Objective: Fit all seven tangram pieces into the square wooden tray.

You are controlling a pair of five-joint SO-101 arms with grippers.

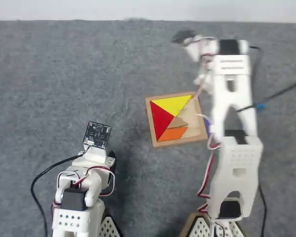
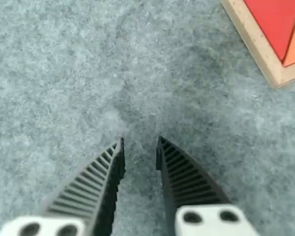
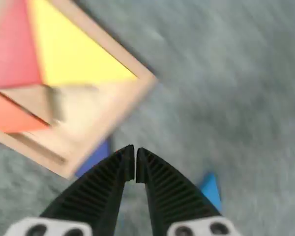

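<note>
The square wooden tray (image 1: 150, 121) sits in the middle of the worktop (image 1: 64, 74), with a yellow triangle (image 1: 173, 104), a red triangle (image 1: 160, 121) and an orange piece (image 1: 173, 133) inside. Just right of it, a dark blue piece (image 3: 94, 158) and a light blue triangle (image 3: 210, 191) lie on the worktop. The right pincer (image 3: 135, 150) hangs near them, pressed together, holding nothing. The left pincer (image 2: 139, 142) is spread a little, near and left of the tray. The pieces look thin, light, stiff and smooth. I think it is best to pinch one from above by two opposite edges.

High camera looks down over the table (image 1: 59, 74); close wrist cameras face downward, all sharing the tray (image 1: 149, 121).
</note>
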